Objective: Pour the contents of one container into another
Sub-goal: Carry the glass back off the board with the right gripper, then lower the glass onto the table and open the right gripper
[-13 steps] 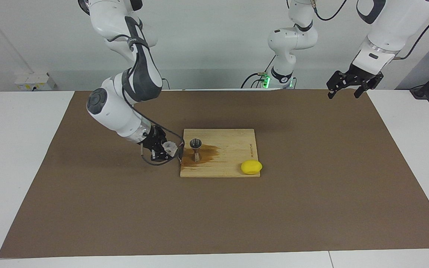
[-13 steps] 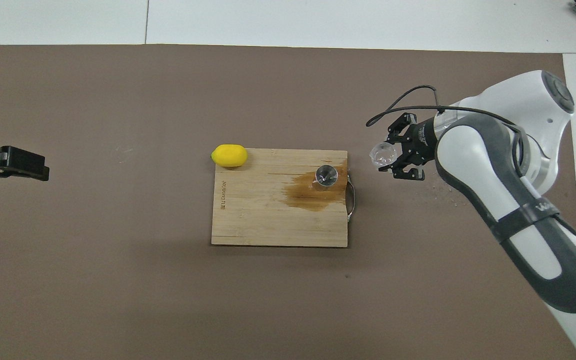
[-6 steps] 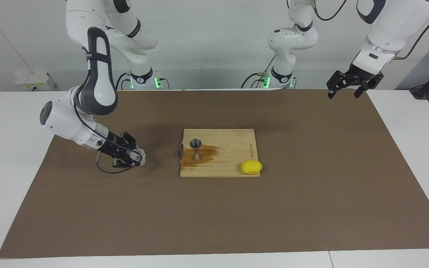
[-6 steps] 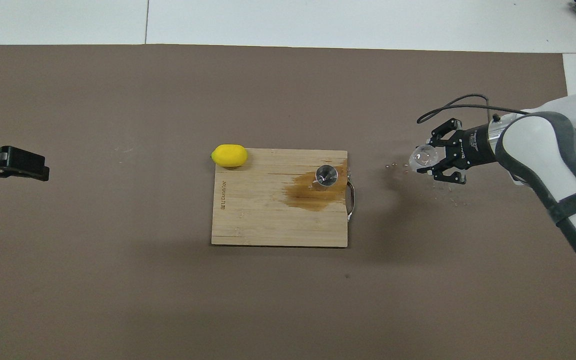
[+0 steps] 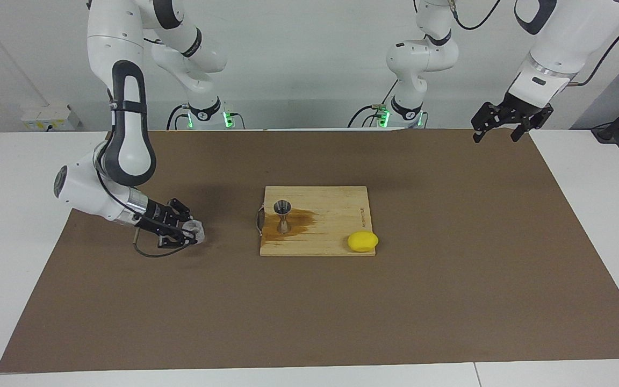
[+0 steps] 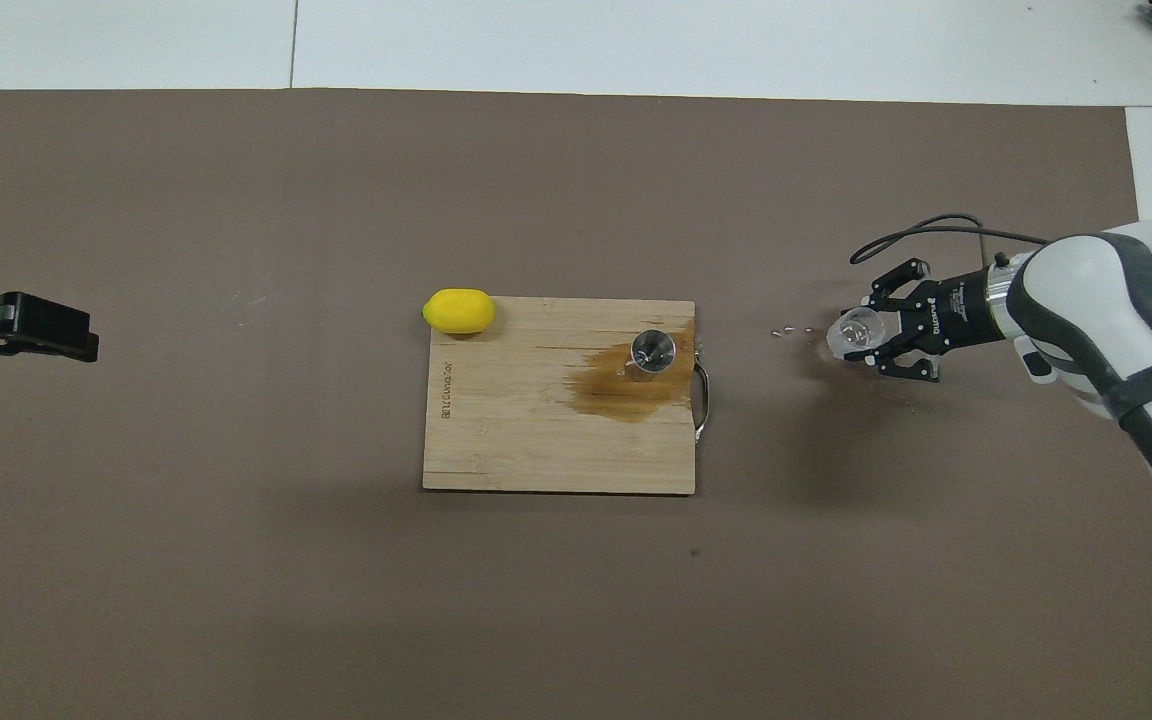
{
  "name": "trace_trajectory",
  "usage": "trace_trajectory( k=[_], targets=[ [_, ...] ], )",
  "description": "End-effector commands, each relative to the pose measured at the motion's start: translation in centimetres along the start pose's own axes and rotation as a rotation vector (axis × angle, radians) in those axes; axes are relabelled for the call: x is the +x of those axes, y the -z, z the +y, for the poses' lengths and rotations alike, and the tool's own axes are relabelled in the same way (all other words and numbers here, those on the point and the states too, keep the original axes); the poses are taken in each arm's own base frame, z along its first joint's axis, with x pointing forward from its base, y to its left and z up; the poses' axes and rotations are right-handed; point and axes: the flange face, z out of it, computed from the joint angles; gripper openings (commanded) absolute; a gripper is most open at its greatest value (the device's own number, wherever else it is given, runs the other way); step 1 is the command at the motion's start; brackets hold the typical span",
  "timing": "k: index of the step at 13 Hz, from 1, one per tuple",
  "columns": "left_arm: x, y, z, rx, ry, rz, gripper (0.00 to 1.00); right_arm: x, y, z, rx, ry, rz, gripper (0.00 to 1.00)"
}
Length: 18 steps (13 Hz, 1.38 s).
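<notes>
A small clear cup [image 5: 195, 230] [image 6: 856, 330] sits low over the brown mat toward the right arm's end of the table, with my right gripper [image 5: 187, 232] [image 6: 868, 335] shut on it. The steel hourglass jigger [image 5: 282, 214] [image 6: 653, 351] stands upright on the wooden board [image 5: 336, 207] [image 6: 516, 440], in a brown wet stain [image 5: 296, 223] [image 6: 621, 390]. My left gripper [image 5: 496, 129] [image 6: 56, 332] waits open, raised over the mat's edge at the left arm's end.
A yellow lemon [image 5: 362, 241] [image 6: 458, 310] lies on the board's corner farthest from the robots. A few small droplets [image 6: 788, 328] dot the mat between the board and the cup. The brown mat [image 5: 449, 279] covers most of the table.
My right gripper has carried the clear cup away from the board toward the right arm's end and lowered it. The left arm has not moved.
</notes>
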Motion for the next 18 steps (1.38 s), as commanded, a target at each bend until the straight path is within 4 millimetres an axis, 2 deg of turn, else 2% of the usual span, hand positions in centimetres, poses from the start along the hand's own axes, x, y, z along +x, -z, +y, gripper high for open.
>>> trace_trajectory(
  k=[1, 2, 3, 4, 5, 6, 8, 12, 13, 14, 15, 18],
  targets=[
    [-0.5, 0.3, -0.1, -0.003, 0.003, -0.008, 1.0, -0.4, -0.5, 0.8, 0.01, 0.008, -0.031, 0.0],
    [-0.5, 0.4, -0.1, -0.003, 0.003, -0.007, 1.0, -0.1, -0.6, 1.1, 0.006, 0.004, -0.031, 0.0],
    [-0.5, 0.3, -0.1, -0.003, 0.003, -0.008, 1.0, -0.1, -0.5, 1.1, 0.01, 0.004, -0.029, 0.21],
    [-0.5, 0.3, -0.1, -0.003, 0.003, -0.008, 1.0, -0.1, -0.5, 1.1, 0.011, 0.005, -0.029, 0.64],
    [-0.5, 0.4, 0.0, -0.003, 0.003, -0.005, 1.0, -0.1, -0.1, 1.1, 0.018, 0.012, -0.025, 0.95],
    [-0.5, 0.4, -0.1, -0.003, 0.003, -0.007, 1.0, -0.2, 0.3, 1.0, 0.031, 0.022, -0.019, 0.99],
    [-0.5, 0.4, 0.0, -0.003, 0.003, -0.005, 1.0, -1.1, 1.8, 1.1, 0.052, 0.044, -0.011, 0.99],
    [-0.5, 0.4, -0.1, -0.003, 0.003, -0.005, 1.0, -3.4, 6.1, 1.6, 0.101, 0.115, 0.046, 0.99],
    [-0.5, 0.4, -0.1, -0.003, 0.003, -0.007, 1.0, -3.6, 7.0, 1.8, 0.087, 0.191, 0.1, 0.99],
    [-0.5, 0.4, -0.1, -0.003, 0.003, -0.007, 1.0, -4.7, 7.9, 2.2, 0.07, 0.284, 0.129, 0.99],
    [-0.5, 0.4, -0.1, -0.003, 0.003, -0.007, 1.0, -6.6, 8.9, 2.8, 0.055, 0.371, 0.152, 0.99],
    [-0.5, 0.4, -0.1, -0.003, 0.003, -0.007, 1.0, -9.4, 13.8, 5.1, 0.004, 0.564, 0.301, 0.99]
  ],
)
